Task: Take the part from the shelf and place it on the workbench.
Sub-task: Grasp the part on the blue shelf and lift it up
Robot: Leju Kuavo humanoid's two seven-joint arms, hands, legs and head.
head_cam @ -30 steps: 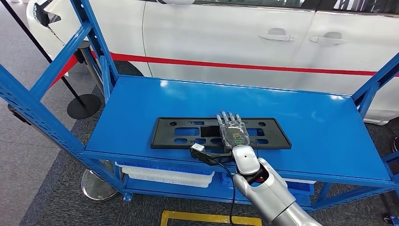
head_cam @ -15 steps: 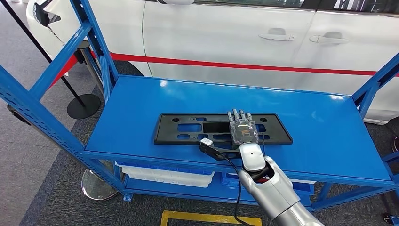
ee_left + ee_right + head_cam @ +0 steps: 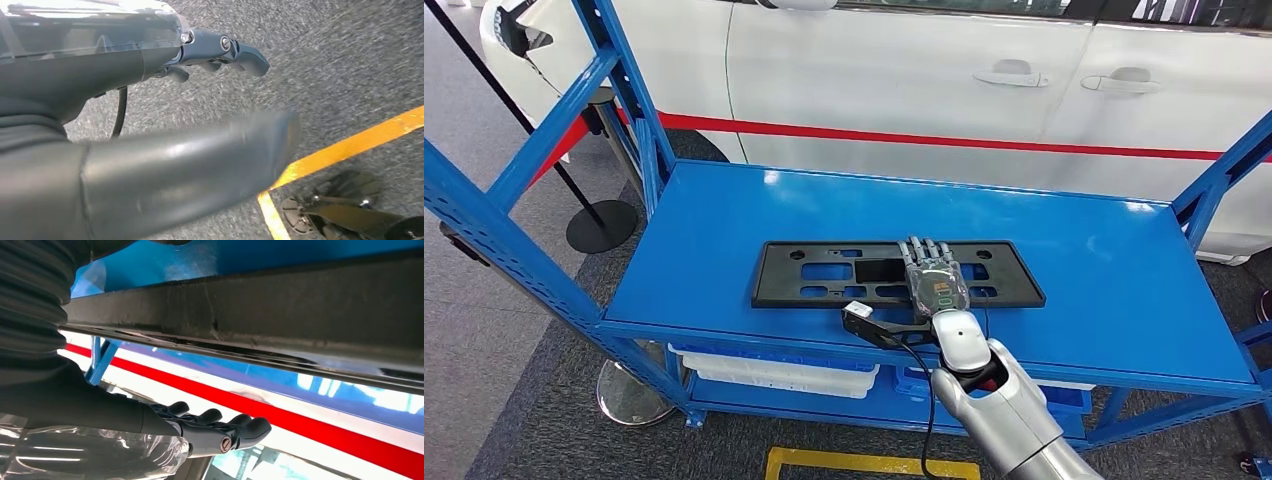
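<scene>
In the middle of the head view, the flat black part [image 3: 899,274] lies on the blue shelf [image 3: 1084,270], near its front edge. The right hand [image 3: 936,283] hovers palm-down above the part's right half, fingers [image 3: 921,250] stretched flat over it, nothing clasped. The left hand [image 3: 165,65] hangs over grey floor [image 3: 350,65], fingers slightly curled and empty.

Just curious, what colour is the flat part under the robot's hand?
Black; the part shows best in the head view.
</scene>
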